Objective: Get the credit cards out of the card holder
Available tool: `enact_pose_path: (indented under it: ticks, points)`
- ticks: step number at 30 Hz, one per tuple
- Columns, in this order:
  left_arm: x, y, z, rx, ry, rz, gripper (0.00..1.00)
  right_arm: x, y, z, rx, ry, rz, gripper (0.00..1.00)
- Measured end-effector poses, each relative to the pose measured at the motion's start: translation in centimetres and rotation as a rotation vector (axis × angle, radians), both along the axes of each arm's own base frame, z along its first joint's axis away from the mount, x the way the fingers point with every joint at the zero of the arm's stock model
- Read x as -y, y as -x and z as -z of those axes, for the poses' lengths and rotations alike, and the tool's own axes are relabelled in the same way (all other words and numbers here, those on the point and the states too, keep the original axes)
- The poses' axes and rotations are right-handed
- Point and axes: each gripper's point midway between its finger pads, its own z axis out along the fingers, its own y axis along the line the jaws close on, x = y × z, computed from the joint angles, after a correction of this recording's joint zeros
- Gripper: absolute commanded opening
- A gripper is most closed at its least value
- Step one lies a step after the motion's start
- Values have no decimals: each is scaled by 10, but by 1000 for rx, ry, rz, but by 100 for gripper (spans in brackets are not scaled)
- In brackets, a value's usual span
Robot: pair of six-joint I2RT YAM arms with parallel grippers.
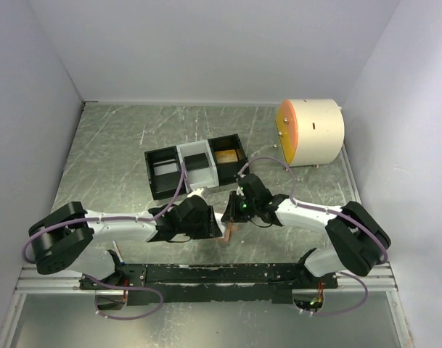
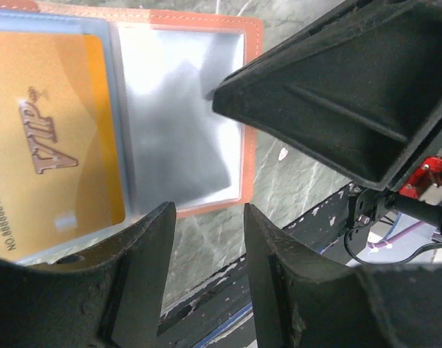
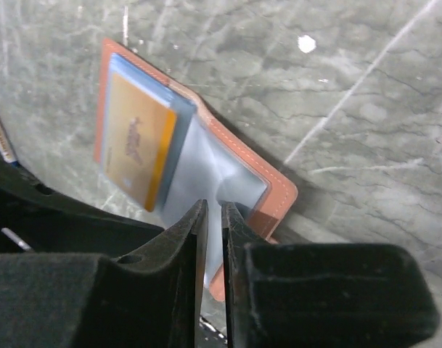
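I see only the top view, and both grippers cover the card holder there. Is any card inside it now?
Observer: Yes. In the left wrist view the card holder lies open, and a gold card marked VIP sits in one pocket.
Operator: Thank you. What does the right arm do at the holder?
Observer: In the right wrist view the right gripper has its tip at the other clear pocket, with its jaws almost together. Whether it pinches that pocket, I cannot tell.
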Motion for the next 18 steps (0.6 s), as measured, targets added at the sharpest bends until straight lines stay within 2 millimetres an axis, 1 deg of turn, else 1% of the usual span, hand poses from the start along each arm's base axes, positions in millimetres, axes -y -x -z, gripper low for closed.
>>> enact_pose_path:
  ticks: [5,7,8,13,15,18]
  points:
    - [-9,1,-2,2,-27,-10,59,15,2,17,14,66,33,16]
    - [-13,-1,-5,15,-43,-19,63,19,6,23,11,73,35,17]
    - [-15,-3,-9,28,-52,-26,64,18,5,22,16,66,35,17]
    - [-18,-21,-32,102,-94,-69,66,15,6,21,26,40,25,19]
    - [-22,-29,-38,122,-111,-85,65,14,5,21,28,36,24,19]
    - [-34,-42,-35,125,-147,-113,66,14,5,21,29,35,23,20]
